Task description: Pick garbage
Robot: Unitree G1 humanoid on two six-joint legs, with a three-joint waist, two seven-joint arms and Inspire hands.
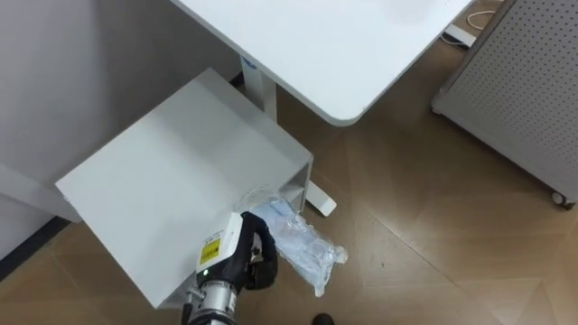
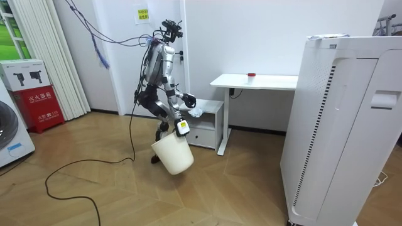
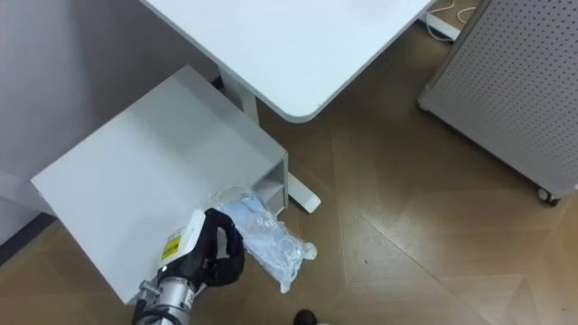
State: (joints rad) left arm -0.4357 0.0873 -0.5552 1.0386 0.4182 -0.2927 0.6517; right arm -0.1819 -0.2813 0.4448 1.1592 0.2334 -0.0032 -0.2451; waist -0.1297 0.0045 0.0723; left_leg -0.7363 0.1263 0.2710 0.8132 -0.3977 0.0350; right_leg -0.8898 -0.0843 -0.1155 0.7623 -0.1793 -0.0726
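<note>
A crumpled clear plastic bag (image 1: 305, 246) hangs just past the front corner of a low white cabinet (image 1: 181, 171), above the wooden floor. My left hand (image 1: 250, 257) comes in from the bottom edge and is shut on the bag's near end, its dark fingers curled round the plastic. In the room view I stand bent forward beside the cabinet, with that left hand (image 2: 188, 100) and the bag (image 2: 196, 112) held out towards it. My right hand (image 2: 181, 127) hangs lower and grips the rim of a tilted white bucket (image 2: 173, 156).
A white desk (image 1: 343, 45) stands over the cabinet's far side, its leg foot (image 1: 318, 200) on the floor by the bag. A tall white perforated unit (image 1: 524, 81) on castors stands to the right. Open wooden floor lies between them.
</note>
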